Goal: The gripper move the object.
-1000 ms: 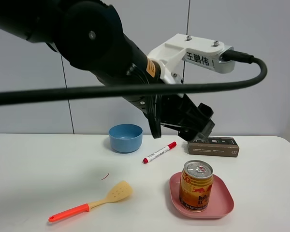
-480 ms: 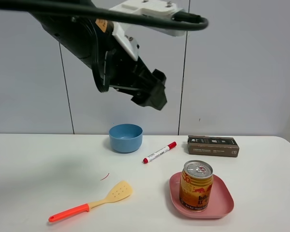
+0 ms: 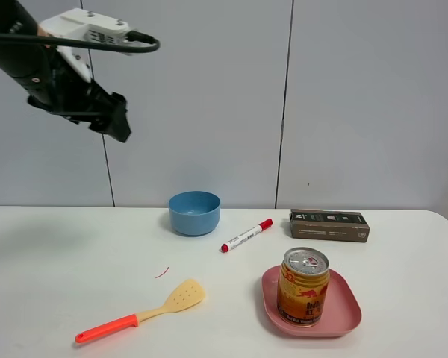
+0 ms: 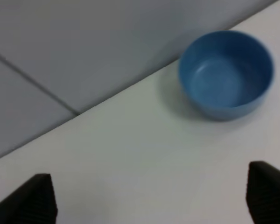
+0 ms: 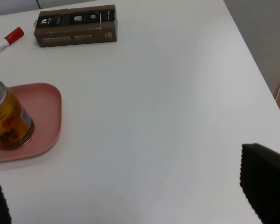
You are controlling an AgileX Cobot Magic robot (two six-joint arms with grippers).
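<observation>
The gold-yellow can (image 3: pixel 303 287) with a red bull logo stands upright on a pink plate (image 3: pixel 348 307) at the front right of the table. It also shows in the right wrist view (image 5: pixel 7 122). My left gripper (image 3: pixel 113 119) hangs high at the upper left, far from the can. In its wrist view its jaws (image 4: pixel 151 200) stand wide apart and empty, over bare table near the blue bowl (image 4: pixel 226 74). My right gripper (image 5: pixel 130 196) is open and empty, to the right of the can, and does not show in the exterior view.
A blue bowl (image 3: pixel 194 212) stands at the back middle. A red-capped marker (image 3: pixel 246 235) lies right of it. A dark brown box (image 3: pixel 329 225) lies behind the plate. A yellow spatula with an orange handle (image 3: pixel 142 312) lies at the front left.
The left arm has risen and swung from above the table's middle to the upper left. The can, the plate and the other things have not moved.
</observation>
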